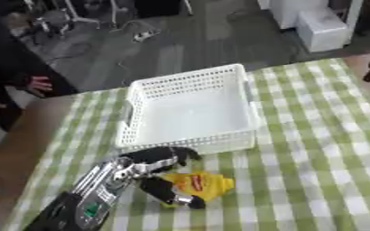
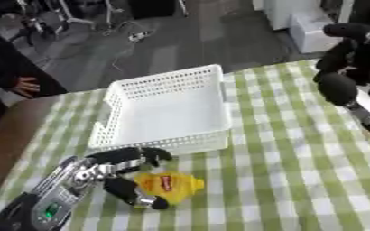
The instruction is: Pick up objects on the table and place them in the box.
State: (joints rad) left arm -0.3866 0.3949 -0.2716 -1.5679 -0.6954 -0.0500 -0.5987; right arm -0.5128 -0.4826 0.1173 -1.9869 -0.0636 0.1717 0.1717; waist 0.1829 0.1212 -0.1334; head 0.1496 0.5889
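Your left hand [image 1: 158, 173] is reaching in from the lower left, its fingers and thumb spreading around the yellow packet [image 1: 198, 185] from its left side, fingers arching above it and the thumb lying under its near edge. That looks like you are setting up a grasp, though the fingers are not closing on it yet. The packet is lying flat on the cloth just in front of the box [image 1: 190, 110], so the carry should be short. The box is sitting empty, open side up, its near wall facing the hand. Your right hand [image 2: 348, 63] is hanging idle at the far right edge, fingers loosely curled around nothing. The table [image 1: 314, 158] is wearing a green and white checked cloth; grey floor is showing beyond it.
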